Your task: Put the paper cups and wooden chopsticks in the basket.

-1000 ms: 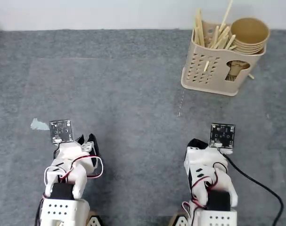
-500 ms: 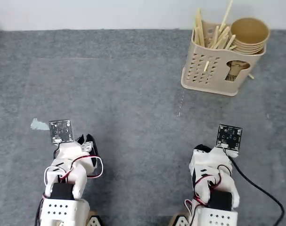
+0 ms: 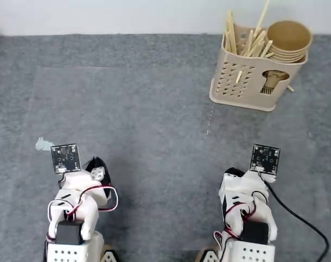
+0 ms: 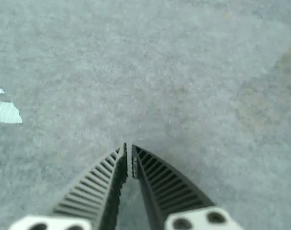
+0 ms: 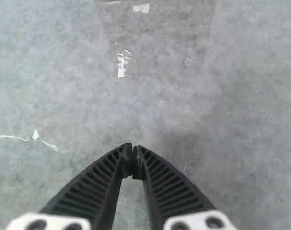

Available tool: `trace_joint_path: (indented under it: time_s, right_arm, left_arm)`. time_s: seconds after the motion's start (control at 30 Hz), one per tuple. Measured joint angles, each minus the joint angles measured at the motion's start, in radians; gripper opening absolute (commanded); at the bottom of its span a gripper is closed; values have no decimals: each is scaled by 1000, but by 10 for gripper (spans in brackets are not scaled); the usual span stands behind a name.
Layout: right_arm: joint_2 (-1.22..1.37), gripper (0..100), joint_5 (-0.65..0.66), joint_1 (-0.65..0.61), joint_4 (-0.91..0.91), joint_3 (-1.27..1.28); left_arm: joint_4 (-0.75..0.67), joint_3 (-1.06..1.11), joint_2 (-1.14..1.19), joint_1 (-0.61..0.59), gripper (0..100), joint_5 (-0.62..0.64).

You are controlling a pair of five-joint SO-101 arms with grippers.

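- Your worktop [image 3: 154, 109] is grey felt, with a pale wall [image 3: 100, 16] behind.
- The basket [image 3: 241, 82] stands far right, cups [image 3: 289, 35] and chopsticks [image 3: 230, 33] inside.
- Your left gripper [image 4: 128, 160] and right gripper [image 5: 132, 160] are each pressed together, pinching nothing.

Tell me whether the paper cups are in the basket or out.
In. The stacked paper cups stand inside the basket, rims rising above its wall.

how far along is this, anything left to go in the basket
Looks finished. Done: the paper cups and wooden chopsticks stand in the basket. In hand: nothing; the left claw and right claw are shut, empty, low over the mat. Left: apparently nothing more to load.
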Motion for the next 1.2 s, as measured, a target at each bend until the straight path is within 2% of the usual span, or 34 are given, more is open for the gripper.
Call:
trace_joint_path:
  time_s: [0.17, 0.47, 1.2]
  right_arm:
    - [0, 9, 0, 0, 52, 0]
    - [0, 9, 0, 0, 222, 0]
    - [0, 9, 0, 3, 262, 0]
  left_arm:
    - [31, 0, 0, 0, 15, 0]
    - [242, 0, 0, 0, 15, 0]
    - [252, 0, 0, 0, 16, -2]
